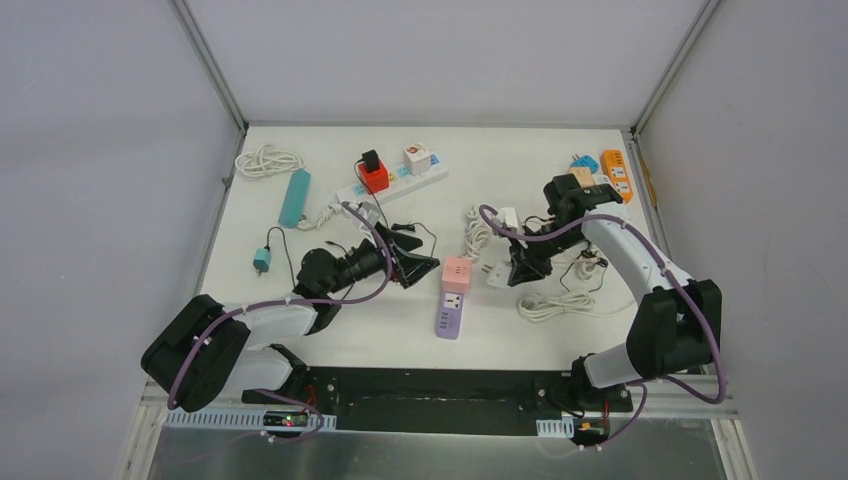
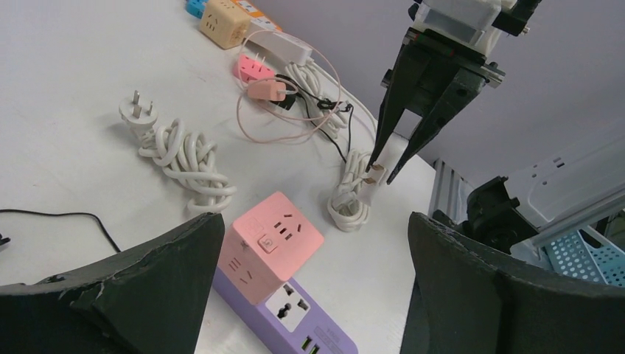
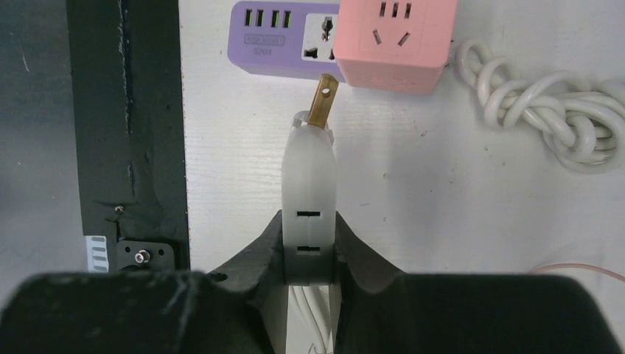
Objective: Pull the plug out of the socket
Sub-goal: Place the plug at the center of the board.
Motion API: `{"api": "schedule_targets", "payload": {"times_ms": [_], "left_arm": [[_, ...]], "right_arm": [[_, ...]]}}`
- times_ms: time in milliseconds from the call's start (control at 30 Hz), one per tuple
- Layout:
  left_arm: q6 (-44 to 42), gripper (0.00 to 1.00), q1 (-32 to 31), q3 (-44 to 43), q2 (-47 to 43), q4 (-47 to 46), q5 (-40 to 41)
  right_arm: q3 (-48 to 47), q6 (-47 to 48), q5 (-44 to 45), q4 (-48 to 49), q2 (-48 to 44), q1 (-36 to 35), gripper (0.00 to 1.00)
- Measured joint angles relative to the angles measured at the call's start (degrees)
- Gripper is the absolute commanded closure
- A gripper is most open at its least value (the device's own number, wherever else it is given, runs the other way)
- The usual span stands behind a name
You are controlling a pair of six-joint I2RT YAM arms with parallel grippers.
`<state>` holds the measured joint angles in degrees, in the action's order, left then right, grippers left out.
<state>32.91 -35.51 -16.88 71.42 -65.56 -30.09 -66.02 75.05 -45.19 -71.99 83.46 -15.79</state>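
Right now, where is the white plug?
In the right wrist view, the white plug sits clamped in the right hand, its prong pointing toward the pink socket cube.

Two arms (image 1: 290, 315) (image 1: 640, 255) carry two tools: left tool (image 1: 422, 252), right tool (image 3: 309, 247). The worktop (image 1: 380, 322) holds three coiled white cables (image 1: 268, 160) (image 1: 478, 238) (image 1: 555, 303). It also holds one purple power strip (image 1: 449, 320), one white power strip (image 1: 405, 183) and one pink socket cube (image 1: 457, 272).

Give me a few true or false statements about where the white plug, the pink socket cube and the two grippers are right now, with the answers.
1. The right gripper is shut on the white plug. True.
2. The plug's prongs are inside the pink socket cube. False: they are bare, outside the cube.
3. The left gripper is shut on a cable. False: its jaws stand wide open, holding nothing.
4. The pink socket cube sits on the purple power strip. True.
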Motion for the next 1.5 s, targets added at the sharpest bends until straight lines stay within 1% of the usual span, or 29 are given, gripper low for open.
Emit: {"api": "schedule_targets", "payload": {"times_ms": [233, 367, 533, 733, 1000, 1400, 1500], "left_arm": [[2.29, 0.01, -0.59, 0.0, -1.22, -0.94, 2.19], [1.86, 0.01, -2.95, 0.0, -4.11, -1.44, 2.95], [0.22, 0.01, -6.32, 0.0, -5.9, -1.95, 3.89], [-0.07, 0.01, -8.39, 0.0, -5.92, -2.03, 6.58], [2.32, 0.02, -8.44, 0.0, -5.4, -2.08, 9.68], [6.73, 0.03, -8.59, 0.0, -2.58, -2.27, 12.35], [7.3, 0.07, -9.03, 0.0, -1.53, -2.67, 12.57]], "right_arm": [[-4.76, -7.85, -2.93, -1.88, -0.87, -0.7, 1.0], [-6.32, -13.18, -8.11, -1.99, -1.33, -0.74, 1.0], [-6.49, -20.06, -12.33, -0.85, -1.33, -0.57, 1.0], [-5.31, -27.98, -16.09, 3.85, -1.36, -0.5, 1.0], [-0.81, -40.85, -19.56, 13.7, -2.1, 0.2, 1.0], [1.6, -50.62, -24.06, 22.1, -2.12, 0.28, 1.0], [2.08, -52.85, -25.05, 23.87, -2.08, 0.33, 1.0]]}}
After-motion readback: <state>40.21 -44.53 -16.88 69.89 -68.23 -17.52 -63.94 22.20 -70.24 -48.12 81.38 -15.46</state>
